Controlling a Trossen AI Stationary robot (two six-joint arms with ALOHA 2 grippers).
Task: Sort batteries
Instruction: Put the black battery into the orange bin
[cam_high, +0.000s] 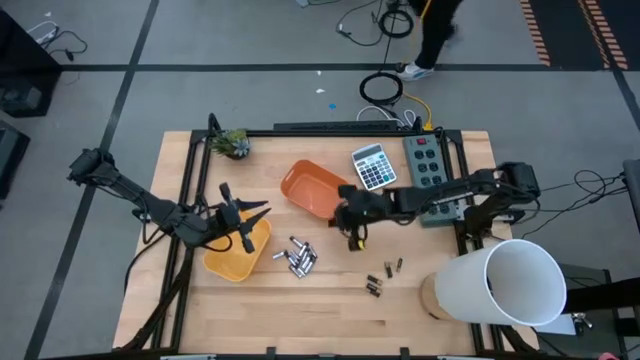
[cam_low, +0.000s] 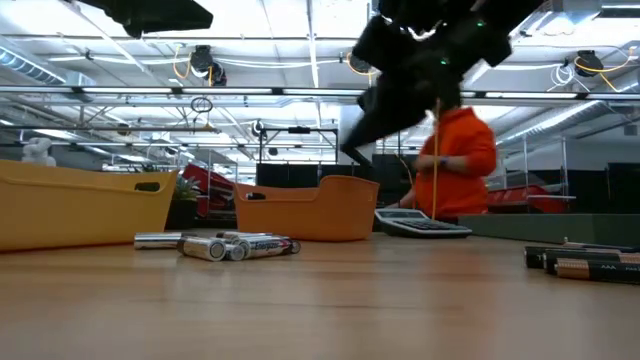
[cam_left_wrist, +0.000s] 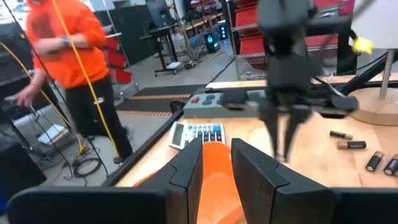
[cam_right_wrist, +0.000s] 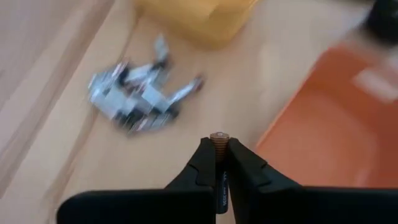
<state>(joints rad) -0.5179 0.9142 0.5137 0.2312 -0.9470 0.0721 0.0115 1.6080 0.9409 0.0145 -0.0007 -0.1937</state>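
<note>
A wooden table (cam_high: 330, 310) held an orange bin (cam_high: 312, 187) just beside the right gripper (cam_high: 355, 236) and a yellow bin (cam_high: 240, 252) under the left gripper (cam_high: 243, 222). The right gripper was clenched on a thin dark battery (cam_right_wrist: 218, 142) with a coppery end. Silvery batteries (cam_high: 299, 257) lay between the grippers. The left gripper's fingers (cam_left_wrist: 186, 175) were slightly parted, holding nothing

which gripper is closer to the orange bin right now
Right. The right gripper, shut on a thin dark battery, hangs just beside the orange bin's near edge. The left gripper is farther off, over the yellow bin.
</note>
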